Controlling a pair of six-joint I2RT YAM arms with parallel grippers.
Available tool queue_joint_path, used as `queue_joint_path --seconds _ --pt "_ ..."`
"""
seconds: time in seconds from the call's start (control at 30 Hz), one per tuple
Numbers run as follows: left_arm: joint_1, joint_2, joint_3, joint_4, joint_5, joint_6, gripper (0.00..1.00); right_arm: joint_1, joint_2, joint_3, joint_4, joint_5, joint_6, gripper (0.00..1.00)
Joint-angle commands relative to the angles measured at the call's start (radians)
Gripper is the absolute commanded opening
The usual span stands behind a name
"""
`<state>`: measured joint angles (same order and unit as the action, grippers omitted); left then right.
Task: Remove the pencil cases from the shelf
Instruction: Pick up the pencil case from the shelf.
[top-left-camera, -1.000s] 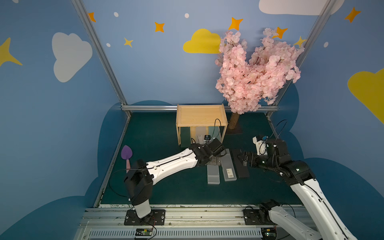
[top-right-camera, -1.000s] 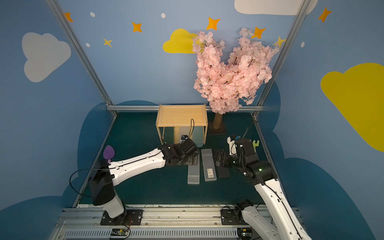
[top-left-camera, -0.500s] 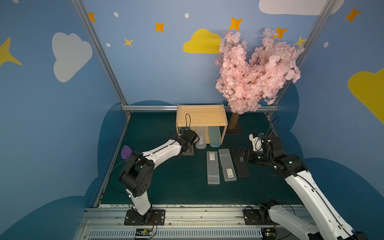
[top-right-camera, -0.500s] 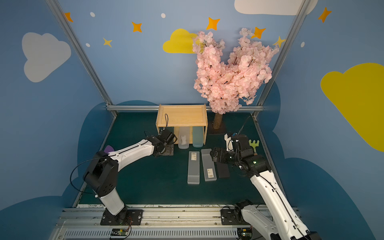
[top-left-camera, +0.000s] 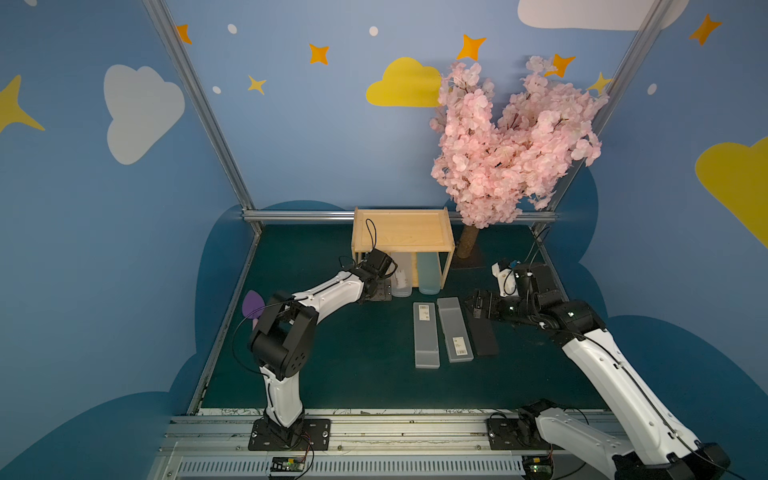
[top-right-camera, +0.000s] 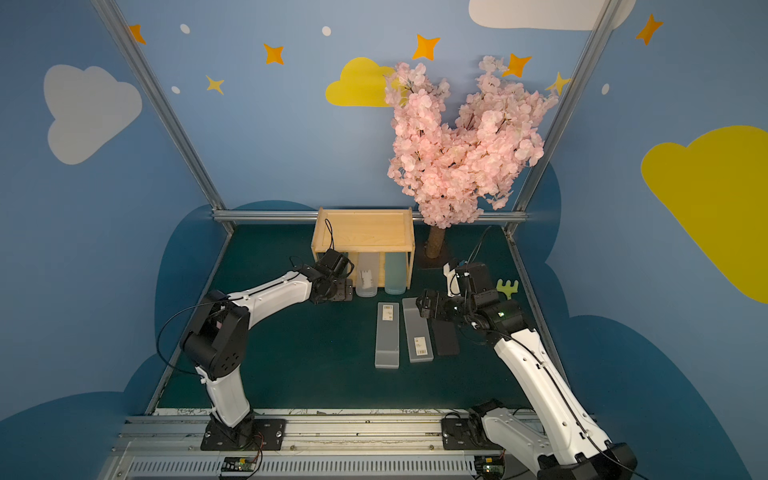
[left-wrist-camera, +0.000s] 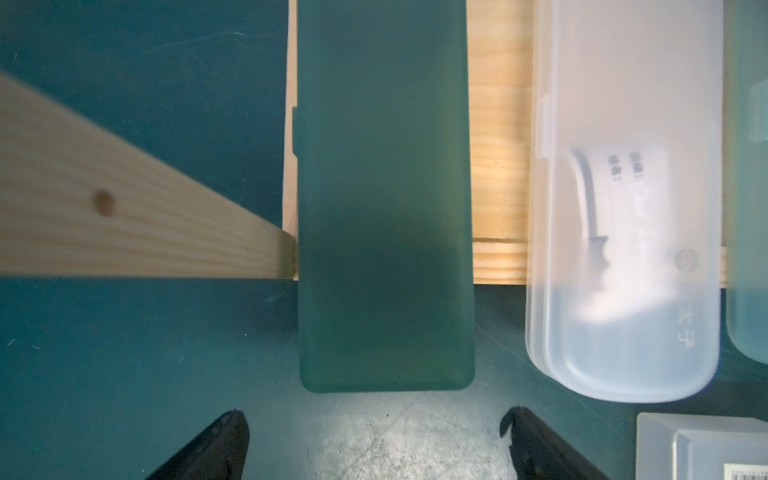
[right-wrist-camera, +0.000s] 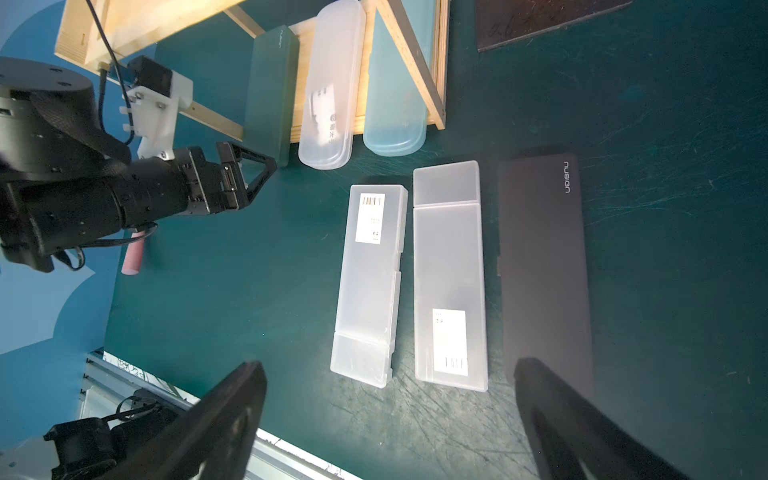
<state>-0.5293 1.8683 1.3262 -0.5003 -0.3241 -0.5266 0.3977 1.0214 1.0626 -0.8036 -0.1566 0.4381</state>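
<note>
The light wood shelf (top-left-camera: 401, 232) stands at the back of the mat. From its lower tier three pencil cases stick out: dark green (left-wrist-camera: 384, 249), clear (top-left-camera: 401, 279) and light blue (top-left-camera: 428, 274). Two frosted white cases (top-left-camera: 426, 340) (top-left-camera: 454, 328) and a black case (top-left-camera: 482, 338) lie side by side on the mat. My left gripper (left-wrist-camera: 374, 419) is open, low over the mat just short of the green case's near end, not around it. My right gripper (right-wrist-camera: 384, 370) hangs open over the far ends of the mat cases, holding nothing.
A pink blossom tree (top-left-camera: 507, 141) stands to the right of the shelf. A purple trowel (top-left-camera: 252, 303) lies at the mat's left edge, a green toy rake (top-right-camera: 508, 287) at its right edge behind my right arm. Blue walls close in three sides.
My left arm has swung away from the cases on the mat, to the left and back, to the green case at the shelf. The right gripper has moved slightly further over the mat. Both stayed open.
</note>
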Motion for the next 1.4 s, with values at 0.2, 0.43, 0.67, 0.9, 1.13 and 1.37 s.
queue_joint_path --seconds 0.2,0.43,0.67,0.9,1.13,1.37 --pt "0.042 0.071 0.055 0.034 0.049 0.016 1.00 0.010 0.029 0.046 0.018 0.015 -0.002 0.98" --pt "0.044 0.050 0.027 0.075 0.054 0.024 1.00 0.011 0.042 0.043 0.026 0.019 -0.004 0.98" --pt "0.044 0.050 -0.023 0.139 0.053 0.020 1.00 0.016 0.049 0.033 0.043 0.012 0.002 0.98" --pt "0.045 0.062 -0.016 0.138 0.020 0.025 0.99 0.020 0.049 0.039 0.036 0.018 -0.003 0.98" --pt "0.044 0.068 -0.004 0.133 0.019 0.036 0.93 0.021 0.046 0.040 0.034 0.017 -0.003 0.98" --pt "0.046 0.064 -0.007 0.132 0.022 0.038 0.83 0.021 0.041 0.041 0.027 0.020 -0.006 0.98"
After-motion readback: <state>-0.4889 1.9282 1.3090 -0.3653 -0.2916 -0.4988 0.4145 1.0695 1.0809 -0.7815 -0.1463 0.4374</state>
